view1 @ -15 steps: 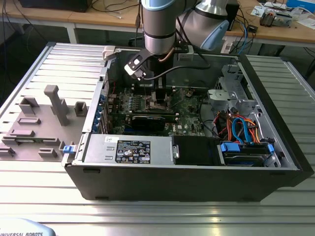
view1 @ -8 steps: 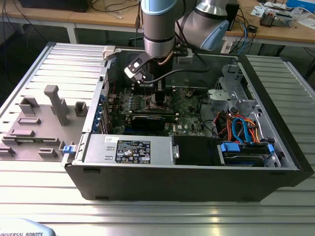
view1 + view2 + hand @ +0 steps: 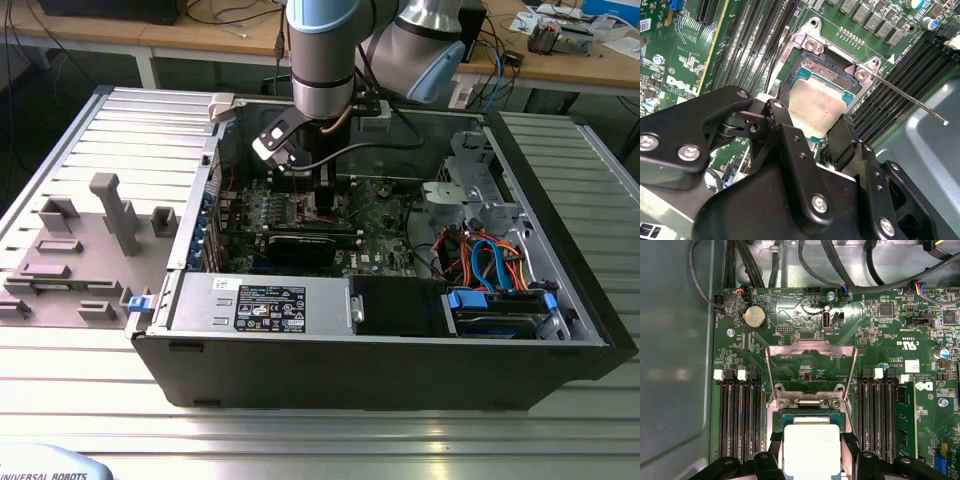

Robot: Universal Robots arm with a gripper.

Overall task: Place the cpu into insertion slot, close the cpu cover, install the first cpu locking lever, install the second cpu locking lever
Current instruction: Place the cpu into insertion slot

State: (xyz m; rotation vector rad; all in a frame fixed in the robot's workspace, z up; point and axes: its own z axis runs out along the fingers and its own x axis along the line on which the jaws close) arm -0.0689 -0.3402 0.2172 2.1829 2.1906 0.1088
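cpu: one, hanging just over slot; whether it is touching is unclear.
slot: one, partly showing beyond the chip.
cover: one, standing up off the slot.
lever: two rods, slanting out over memory slots.
tool: closed in on cpu, pinching two opposite edges.
arm: one, reaching straight down into case on worktop.

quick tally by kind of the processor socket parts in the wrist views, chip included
chip: 1
socket: 1
cover frame: 1
locking levers: 2
total: 5
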